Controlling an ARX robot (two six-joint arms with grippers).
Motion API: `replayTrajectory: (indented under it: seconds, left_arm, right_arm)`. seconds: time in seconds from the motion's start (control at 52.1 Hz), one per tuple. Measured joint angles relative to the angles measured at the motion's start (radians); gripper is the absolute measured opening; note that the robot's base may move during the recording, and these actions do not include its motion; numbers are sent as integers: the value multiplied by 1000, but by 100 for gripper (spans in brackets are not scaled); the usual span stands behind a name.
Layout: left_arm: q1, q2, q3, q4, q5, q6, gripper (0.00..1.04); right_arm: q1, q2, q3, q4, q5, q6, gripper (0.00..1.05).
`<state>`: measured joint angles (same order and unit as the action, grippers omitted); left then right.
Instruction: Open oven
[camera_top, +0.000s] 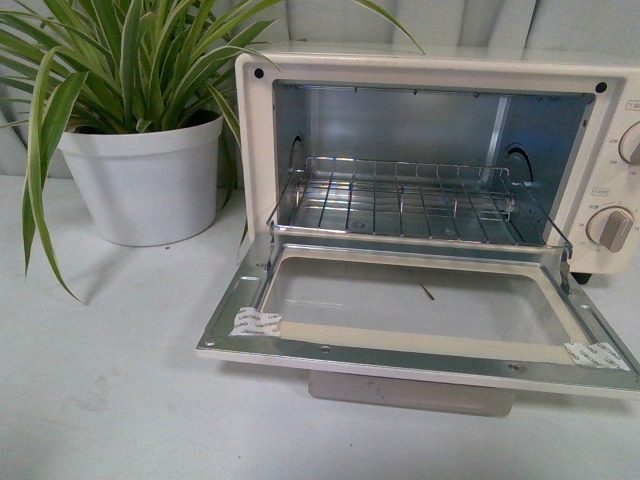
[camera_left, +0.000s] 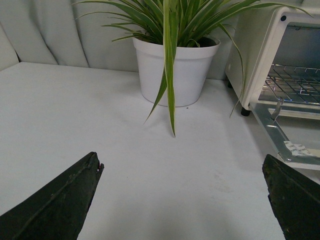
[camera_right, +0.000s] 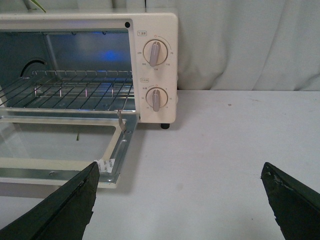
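Observation:
The cream-white oven (camera_top: 440, 66) stands on the table with its glass door (camera_top: 410, 305) folded down flat. The wire rack (camera_top: 400, 205) shows inside and two round knobs (camera_top: 610, 228) sit at its right. The bar handle shows below the lowered door. Neither arm shows in the front view. My left gripper (camera_left: 182, 172) is open and empty over bare table, to the left of the oven (camera_left: 260, 50). My right gripper (camera_right: 180, 180) is open and empty, just right of the door's corner (camera_right: 107, 167), in front of the knobs (camera_right: 156, 99).
A white plant pot (camera_top: 145, 175) with long green leaves stands left of the oven, also in the left wrist view (camera_left: 175, 70). A grey curtain (camera_right: 240, 45) hangs behind. White tabletop (camera_top: 110, 390) spreads in front.

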<state>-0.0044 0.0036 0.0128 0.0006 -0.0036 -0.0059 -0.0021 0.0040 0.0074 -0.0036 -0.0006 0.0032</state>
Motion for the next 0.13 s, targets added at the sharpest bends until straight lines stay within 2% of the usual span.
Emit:
replayTrajectory:
  seconds: [0.134]
  left_arm:
    - [0, 0, 0, 0, 0, 0, 98]
  right_arm:
    - [0, 0, 0, 0, 0, 0, 95]
